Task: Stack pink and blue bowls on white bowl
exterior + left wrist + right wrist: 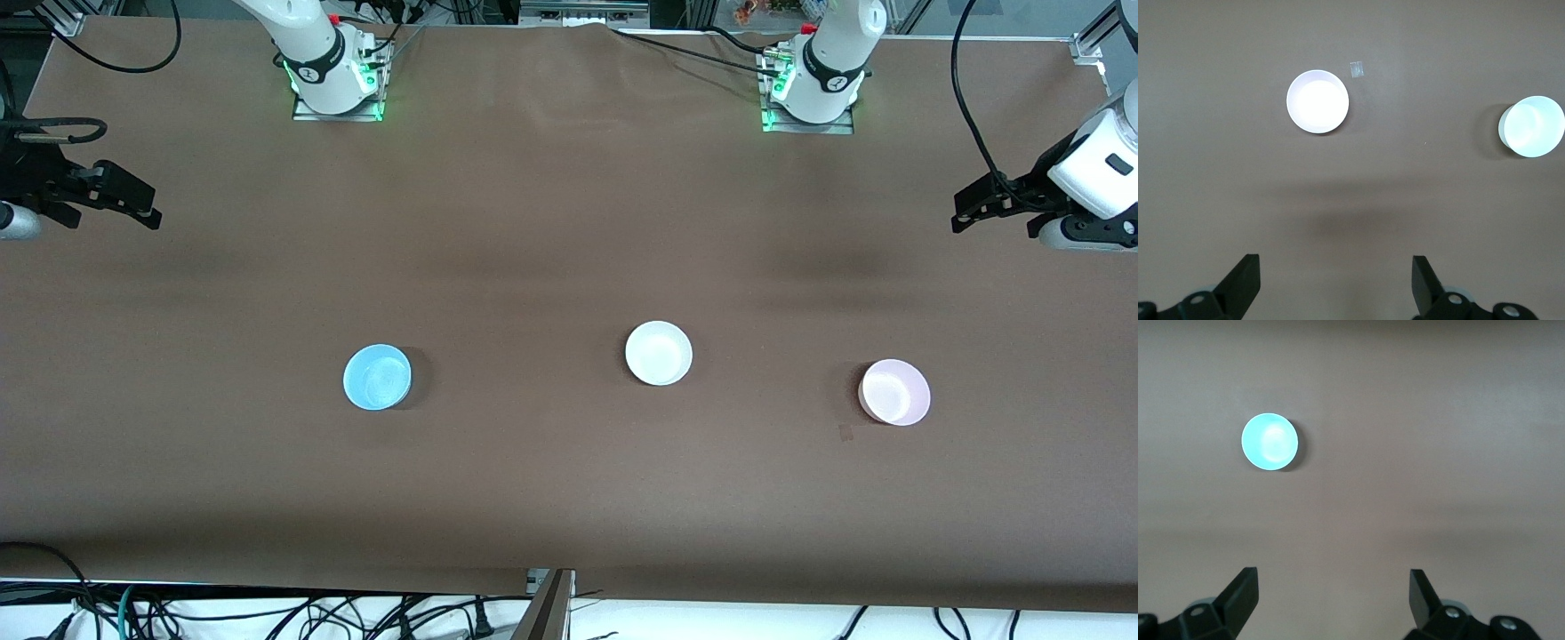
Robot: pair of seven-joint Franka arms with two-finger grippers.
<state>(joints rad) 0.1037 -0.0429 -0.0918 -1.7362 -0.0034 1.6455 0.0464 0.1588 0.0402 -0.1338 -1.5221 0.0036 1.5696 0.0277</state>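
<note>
Three bowls sit apart in a row on the brown table (533, 498). The white bowl (659, 353) is in the middle. The blue bowl (377, 377) is toward the right arm's end, and the pink bowl (894, 392) is toward the left arm's end. My left gripper (987, 213) is open and empty, raised over the left arm's end of the table. Its wrist view shows its fingers wide apart (1336, 287), the pink bowl (1317, 101) and the white bowl (1531, 127). My right gripper (116, 200) is open and empty over the right arm's end (1333, 603). Its wrist view shows the blue bowl (1270, 441).
A small piece of tape (845, 433) lies on the table beside the pink bowl, slightly nearer to the front camera; it also shows in the left wrist view (1357, 69). Cables (267, 613) hang along the table edge nearest the front camera.
</note>
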